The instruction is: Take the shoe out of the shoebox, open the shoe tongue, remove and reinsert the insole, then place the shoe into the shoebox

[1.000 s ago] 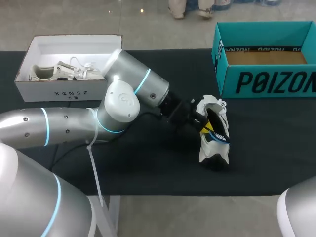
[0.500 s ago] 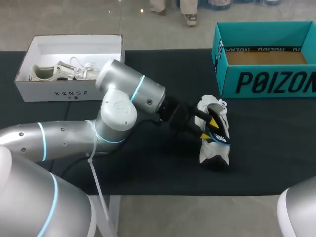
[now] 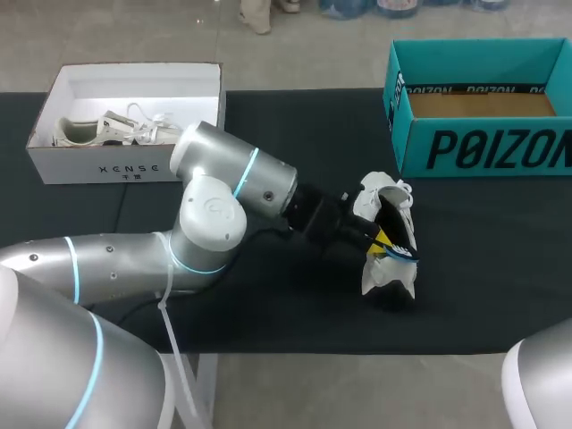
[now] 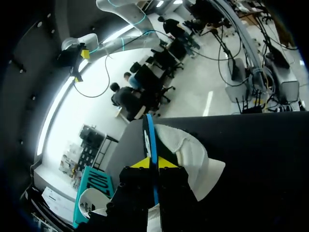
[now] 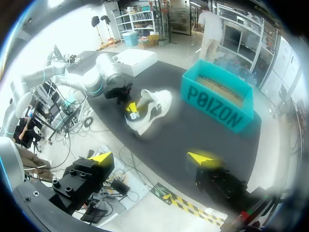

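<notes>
Insole (image 4: 149,137) between left gripper's (image 4: 154,163) tips, against shoe (image 4: 193,155)

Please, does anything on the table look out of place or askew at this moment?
Only the insole: it sticks partly out of the white shoe, pinched on edge between the left gripper's fingers. The shoe lies tilted on the black table, outside the teal shoebox. Nothing looks spilled or damaged.
</notes>
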Tool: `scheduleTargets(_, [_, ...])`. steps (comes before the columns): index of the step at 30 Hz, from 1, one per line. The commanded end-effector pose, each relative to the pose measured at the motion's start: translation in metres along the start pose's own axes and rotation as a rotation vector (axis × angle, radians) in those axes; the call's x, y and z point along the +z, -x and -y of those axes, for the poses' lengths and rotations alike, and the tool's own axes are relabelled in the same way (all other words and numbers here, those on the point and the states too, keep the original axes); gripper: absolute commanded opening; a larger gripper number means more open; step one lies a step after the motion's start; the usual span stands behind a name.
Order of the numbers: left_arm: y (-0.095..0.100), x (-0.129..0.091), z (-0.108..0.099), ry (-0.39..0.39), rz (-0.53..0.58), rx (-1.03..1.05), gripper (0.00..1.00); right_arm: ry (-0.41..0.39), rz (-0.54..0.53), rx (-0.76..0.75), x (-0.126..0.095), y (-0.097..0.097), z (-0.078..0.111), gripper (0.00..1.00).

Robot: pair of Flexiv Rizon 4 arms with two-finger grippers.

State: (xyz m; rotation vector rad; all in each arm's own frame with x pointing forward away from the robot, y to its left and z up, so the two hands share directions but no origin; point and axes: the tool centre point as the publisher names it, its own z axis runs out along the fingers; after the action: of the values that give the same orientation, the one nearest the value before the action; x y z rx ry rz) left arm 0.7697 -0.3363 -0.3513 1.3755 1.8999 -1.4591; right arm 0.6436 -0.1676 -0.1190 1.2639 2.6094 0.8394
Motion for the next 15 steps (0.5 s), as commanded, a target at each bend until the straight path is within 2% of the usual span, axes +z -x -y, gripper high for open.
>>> scheduleTargets(1, [0.006,0.001,-0.006,0.002,-0.02,0.02,0.0,-0.007,-0.003,0.001,0.0,0.002,-0.003,1.0])
scheduleTargets(9, [0.012,-0.01,-0.035,0.038,-0.106,0.079,0.0,-0.007,-0.003,0.001,0.0,0.002,-0.003,1.0])
scheduleTargets(15, [0.002,-0.006,-0.044,0.032,-0.128,0.064,0.0,-0.007,-0.003,0.001,0.0,0.002,-0.003,1.0])
